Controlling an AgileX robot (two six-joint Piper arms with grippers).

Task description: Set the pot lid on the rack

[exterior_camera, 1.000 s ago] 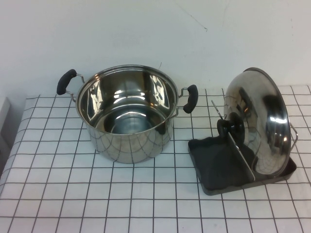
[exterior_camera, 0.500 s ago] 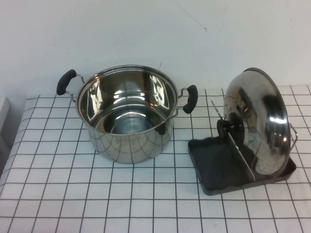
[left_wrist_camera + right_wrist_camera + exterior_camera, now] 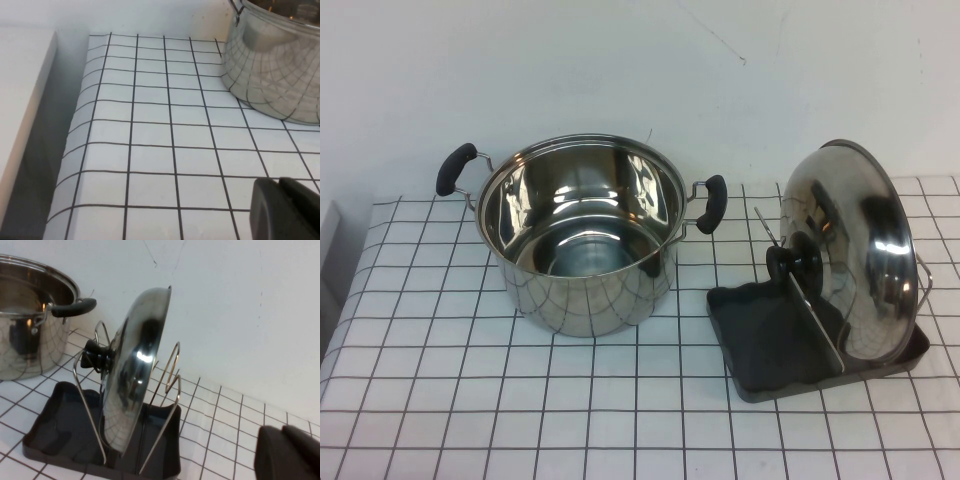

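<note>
High view shows a desk (image 3: 440,400) with a white cloth that has black lines making squares. A white wall (image 3: 620,60) stands behind it.

The biggest thing on the desk is a shiny steel pot (image 3: 582,232). It is deep and has nothing in it. It has two black handles, one on each side. It sits on the left part of the desk.

Next is the pot lid (image 3: 855,255). It is round and shiny, with a black knob (image 3: 790,265) in the middle. It stands up on its edge in the rack (image 3: 760,340), leaning a little, on the right part of the desk. The knob points toward the pot. The rack has thin silver wire loops that hold the lid on both sides, and a dark grey tray with a wavy edge under it. The rack is near the pot but not touching it.

The left tool (image 3: 285,207) is low over the cloth, away from the pot, and its black tips are pressed together on nothing.

The right tool (image 3: 290,452) is off to the side of the rack, apart from the lid. Its tips are pressed together too, holding nothing.
</note>
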